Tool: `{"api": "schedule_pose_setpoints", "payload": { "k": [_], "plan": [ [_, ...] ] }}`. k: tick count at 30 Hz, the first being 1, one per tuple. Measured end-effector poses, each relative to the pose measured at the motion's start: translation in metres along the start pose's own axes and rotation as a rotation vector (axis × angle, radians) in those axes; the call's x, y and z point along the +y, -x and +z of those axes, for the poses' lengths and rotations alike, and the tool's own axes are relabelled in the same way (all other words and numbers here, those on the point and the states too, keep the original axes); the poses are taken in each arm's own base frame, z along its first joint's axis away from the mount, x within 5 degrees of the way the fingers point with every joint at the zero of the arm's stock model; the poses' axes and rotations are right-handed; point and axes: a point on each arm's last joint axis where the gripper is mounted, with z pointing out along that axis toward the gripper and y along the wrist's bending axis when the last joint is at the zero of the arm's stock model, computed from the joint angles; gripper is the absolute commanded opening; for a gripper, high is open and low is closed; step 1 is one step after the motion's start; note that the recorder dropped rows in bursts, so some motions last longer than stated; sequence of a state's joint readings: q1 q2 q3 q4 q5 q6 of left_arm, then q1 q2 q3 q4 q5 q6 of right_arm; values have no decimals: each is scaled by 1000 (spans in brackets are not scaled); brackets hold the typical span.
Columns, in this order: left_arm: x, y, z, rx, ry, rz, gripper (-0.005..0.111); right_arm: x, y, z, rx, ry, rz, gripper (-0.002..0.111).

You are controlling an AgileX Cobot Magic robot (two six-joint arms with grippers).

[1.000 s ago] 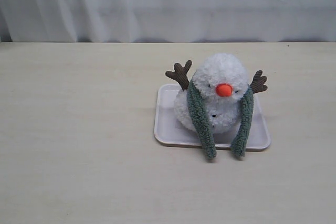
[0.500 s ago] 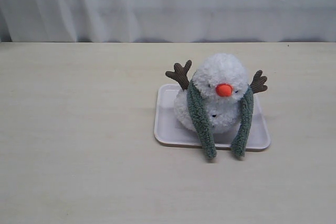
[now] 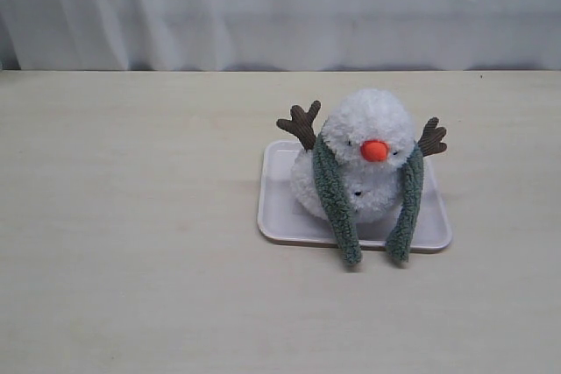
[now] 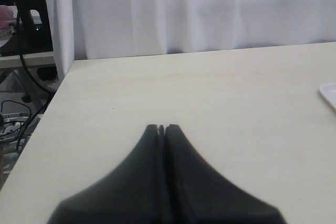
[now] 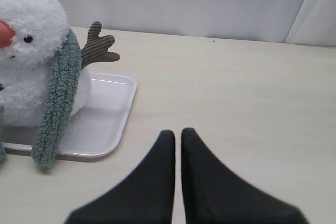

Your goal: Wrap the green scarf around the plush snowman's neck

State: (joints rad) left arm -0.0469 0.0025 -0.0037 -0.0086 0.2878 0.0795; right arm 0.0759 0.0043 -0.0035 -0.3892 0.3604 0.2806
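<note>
The plush snowman (image 3: 368, 133) sits on a white tray (image 3: 280, 216), its orange nose facing the camera and brown twig arms sticking out at both sides. The green scarf (image 3: 336, 199) lies round the back of its neck, and both ends hang down the front past the tray's near edge. In the right wrist view the snowman (image 5: 29, 35) and one scarf end (image 5: 55, 108) show off to the side of my right gripper (image 5: 177, 132), which is shut and holds nothing. My left gripper (image 4: 161, 128) is shut and empty over bare table, far from the snowman.
A white curtain (image 3: 280, 6) hangs behind the table's far edge. In the left wrist view the table's edge (image 4: 47, 114) is close by, with cables and equipment (image 4: 21, 24) beyond it. The tray's corner (image 4: 329, 94) just shows in that view.
</note>
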Motion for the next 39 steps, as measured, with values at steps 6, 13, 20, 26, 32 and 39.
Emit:
{"api": "schedule_pose_setpoints", "payload": {
  "k": [6, 13, 20, 26, 32, 39],
  "plan": [
    [0, 0, 0, 0, 0, 0, 0, 0, 0, 0, 2, -1, -2, 4],
    [0, 0, 0, 0, 0, 0, 0, 0, 0, 0, 2, -1, -2, 4],
    [0, 0, 0, 0, 0, 0, 0, 1, -1, 0, 7, 14, 41, 4],
    [0, 0, 0, 0, 0, 0, 0, 1, -1, 0, 9, 14, 41, 4],
    [0, 0, 0, 0, 0, 0, 0, 5, -1, 0, 9, 46, 21, 4],
    [0, 0, 0, 0, 0, 0, 0, 6, -1, 0, 10, 64, 37, 4]
  ]
}}
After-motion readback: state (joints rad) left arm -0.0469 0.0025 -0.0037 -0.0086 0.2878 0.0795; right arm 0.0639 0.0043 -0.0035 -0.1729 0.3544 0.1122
